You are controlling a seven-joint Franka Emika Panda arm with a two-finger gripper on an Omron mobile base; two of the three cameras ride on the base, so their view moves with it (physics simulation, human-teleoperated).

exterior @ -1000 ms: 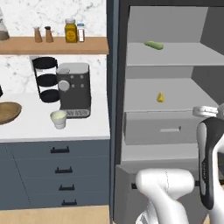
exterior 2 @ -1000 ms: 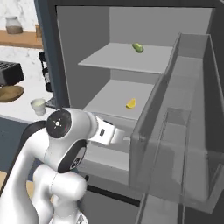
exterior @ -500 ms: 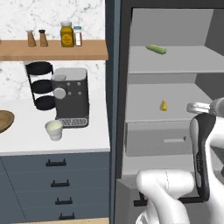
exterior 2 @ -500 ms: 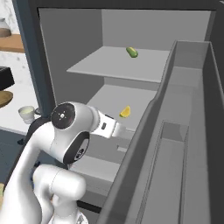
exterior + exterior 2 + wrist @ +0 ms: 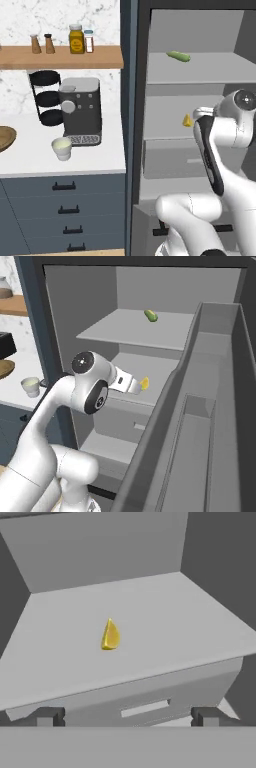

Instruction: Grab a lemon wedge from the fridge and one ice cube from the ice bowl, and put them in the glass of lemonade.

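The fridge [image 5: 138, 125] stands open. On its middle shelf [image 5: 175, 622] the lemon wedge [image 5: 110, 635] sits upright, a small yellow piece also seen from the base cameras [image 5: 187, 120] [image 5: 145, 383]. My gripper [image 5: 127, 717] is open and empty, level with the shelf's front edge and a short way in front of the wedge; from the right base camera the gripper [image 5: 136, 387] almost reaches it. The glass of lemonade [image 5: 62, 148] [image 5: 31, 386] stands on the white counter in front of the coffee machine. The ice bowl [image 5: 4, 137] shows at the far left edge.
A long green vegetable [image 5: 178, 56] lies on the upper shelf. A grey drawer [image 5: 145, 704] sits right under the middle shelf. The open fridge door [image 5: 210, 406] stands close on the right. Coffee machine [image 5: 80, 110] and jars on a wooden shelf [image 5: 60, 56] are to the left.
The whole scene has shifted: the base has driven right and closer to the fridge. The hand has risen and reached toward the middle shelf, nearer the wedge. Its jaws stay open.
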